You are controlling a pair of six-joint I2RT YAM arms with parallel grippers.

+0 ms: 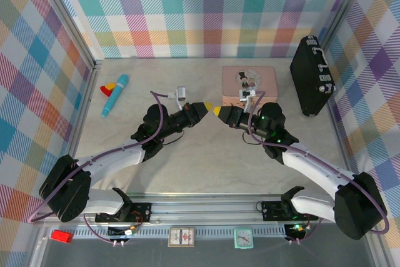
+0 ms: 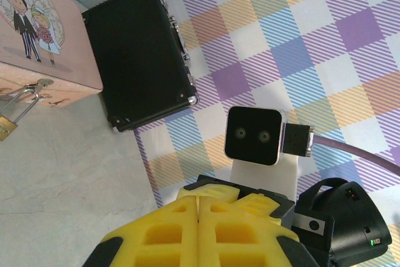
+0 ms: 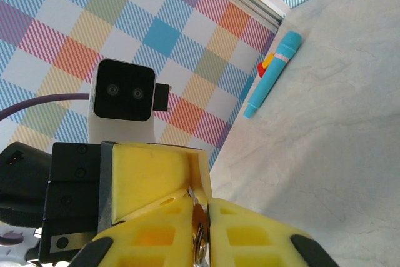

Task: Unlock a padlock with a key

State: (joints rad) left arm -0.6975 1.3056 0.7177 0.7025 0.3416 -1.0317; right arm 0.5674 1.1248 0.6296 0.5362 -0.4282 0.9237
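The small brass padlock hangs by its thin silvery shackle from the latch of the pink tin, at the left edge of the left wrist view. My two grippers meet tip to tip over the middle of the table, just left of the tin. The right gripper is closing on the key, whose metal head and ring show between its yellow pads. The left gripper is shut with its pads pressed together. The key's thin end reaches its tip, but I cannot tell if it is pinched there.
A black case with silver latches stands against the right wall beside the tin. A teal pen and a small red and yellow piece lie at the far left. Checked walls close in the table.
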